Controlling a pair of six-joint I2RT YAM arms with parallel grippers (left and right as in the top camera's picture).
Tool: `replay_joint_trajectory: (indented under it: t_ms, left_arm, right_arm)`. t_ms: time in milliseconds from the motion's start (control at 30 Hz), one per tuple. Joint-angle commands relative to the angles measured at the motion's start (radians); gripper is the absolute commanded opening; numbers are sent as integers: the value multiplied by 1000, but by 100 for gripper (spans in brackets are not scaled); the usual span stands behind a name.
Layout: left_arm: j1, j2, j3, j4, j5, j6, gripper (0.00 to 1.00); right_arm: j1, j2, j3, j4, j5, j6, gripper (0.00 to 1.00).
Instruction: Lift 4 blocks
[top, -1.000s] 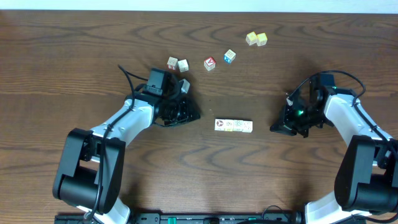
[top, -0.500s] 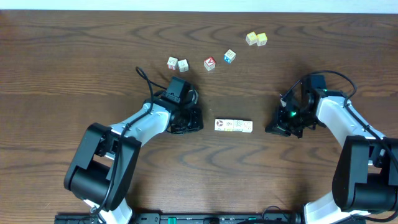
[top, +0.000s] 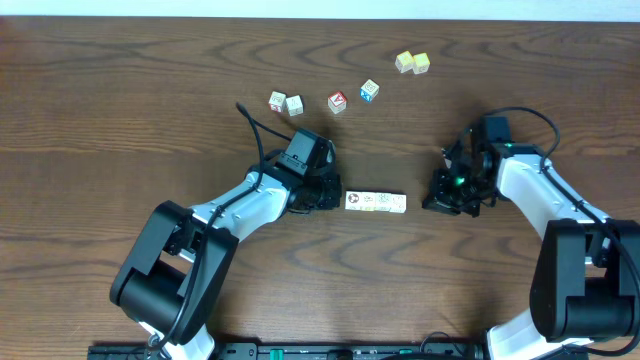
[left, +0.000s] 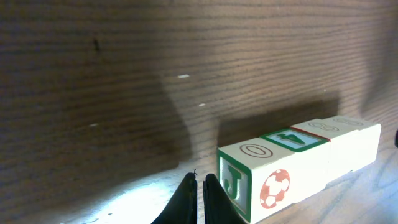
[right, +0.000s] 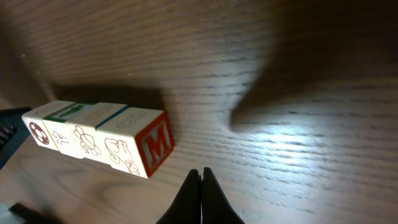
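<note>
The 4 blocks (top: 375, 202) lie end to end as one short pale bar on the dark wood table. In the left wrist view the bar (left: 292, 162) shows a green J and a red ball on its near end. My left gripper (left: 198, 180) is shut and empty, its tips low on the table just left of that end. Overhead, the left gripper (top: 336, 199) sits at the bar's left end. The right wrist view shows the bar (right: 93, 140) with a red M end face. My right gripper (right: 200, 173) is shut and empty, a short way off that end, as the overhead view (top: 430, 204) confirms.
Loose cubes lie at the back of the table: two whitish ones (top: 285, 102), a red-faced one (top: 337, 102), a blue-faced one (top: 369, 91) and two pale yellow ones (top: 412, 63). A black cable (top: 258, 135) loops behind the left arm.
My left arm has swung right, bringing its shut gripper up to the bar's left end. The right gripper has crept left toward the bar's right end. The blocks have not moved.
</note>
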Motion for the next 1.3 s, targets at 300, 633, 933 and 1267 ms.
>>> replay_joint_trajectory:
  t_ms: [300, 633, 933, 1267]
  left_arm:
    - [-3, 19, -8, -32, -16, -15, 7]
    - [-3, 48, -8, -35, -1, -21, 7]
    - [-3, 48, -8, -32, 20, -20, 7]
    - [-3, 48, -8, -16, 48, -5, 7]
  right_arm:
    - [51, 5, -5, 34, 43, 49, 1]
    - [63, 5, -5, 49, 80, 54, 1]
    - [63, 5, -52, 114, 95, 61, 1]
    - [63, 5, -53, 135, -4, 57, 1]
